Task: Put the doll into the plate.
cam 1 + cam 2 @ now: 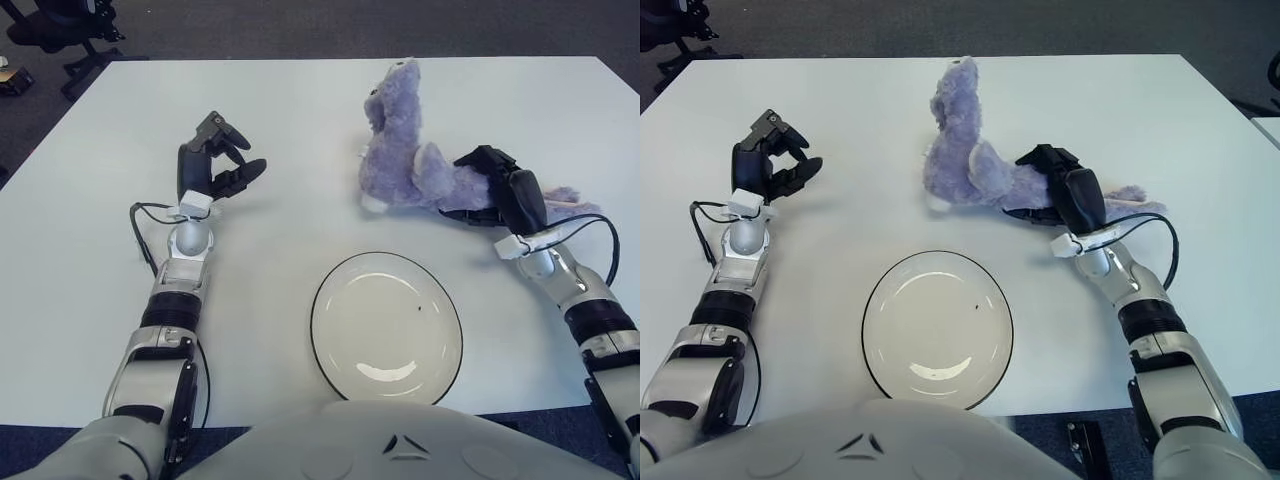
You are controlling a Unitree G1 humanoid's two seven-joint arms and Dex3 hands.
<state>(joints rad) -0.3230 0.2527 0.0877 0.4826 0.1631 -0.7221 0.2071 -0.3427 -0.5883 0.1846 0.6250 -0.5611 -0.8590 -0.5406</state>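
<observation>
A purple plush doll is at the table's right middle, head raised, tail trailing right. My right hand is closed around the doll's hind body, fingers wrapped over it. A white plate with a dark rim lies near the front edge, just below the doll and apart from it. My left hand shows at the left of the table, well away from the doll, fingers curled nearly shut and holding nothing.
The white table runs wide behind the doll. Dark carpet surrounds it, with an office chair base at the far left corner. Cables loop off both wrists.
</observation>
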